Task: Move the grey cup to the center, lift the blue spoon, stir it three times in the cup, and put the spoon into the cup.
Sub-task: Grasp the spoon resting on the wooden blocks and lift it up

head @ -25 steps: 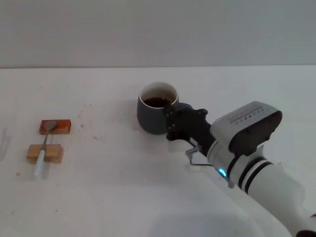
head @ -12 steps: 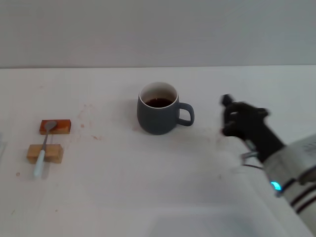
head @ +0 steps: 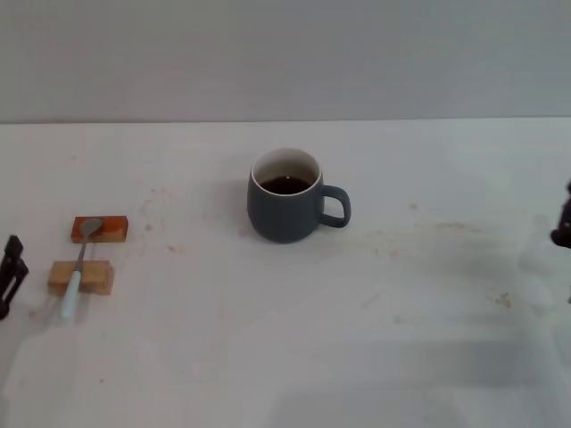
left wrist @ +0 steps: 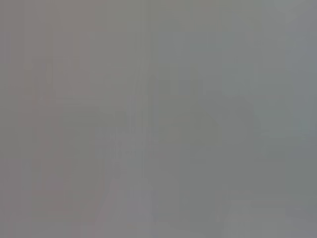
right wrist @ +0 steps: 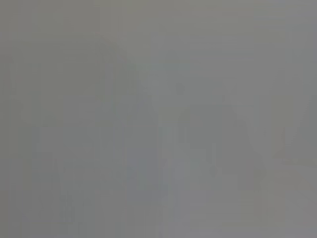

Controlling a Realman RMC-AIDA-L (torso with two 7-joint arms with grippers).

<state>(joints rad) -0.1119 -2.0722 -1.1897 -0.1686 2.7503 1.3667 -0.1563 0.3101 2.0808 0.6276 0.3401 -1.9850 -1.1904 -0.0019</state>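
Left gripper (head: 11, 275): only a dark sliver of it shows at the head view's left edge, low over the table. Can't tell how far its fingers are spread; nothing visibly held or touched. Right gripper (head: 564, 223): a dark scrap at the right edge, same story, finger state unreadable, nothing visibly in its grasp. Both wrist views are flat grey blur, no detail to use.

Just beside the left gripper, toward the table's middle: blue spoon (head: 78, 267). Pale blue handle end sits nearest the gripper, lying across the tan wooden block (head: 81, 277); grey metal bowl rests on the orange wooden block (head: 100, 229), farther from the robot. Spoon bridges the two blocks, handle tip overhanging the tan one toward the table. Gripper and spoon are apart, not touching.

Grey cup (head: 285, 196): upright around mid-table, well apart from both grippers, between them. Loop handle points toward the right gripper's side. White inner wall, dark brown liquid inside.

Surface: white table (head: 268, 339), faint brownish smudges and specks left of the cup and in a streak out toward the right gripper. Plain grey wall (head: 285, 53) behind.

Count: 1 cup, 1 spoon, 2 blocks, 2 grippers partly in view.
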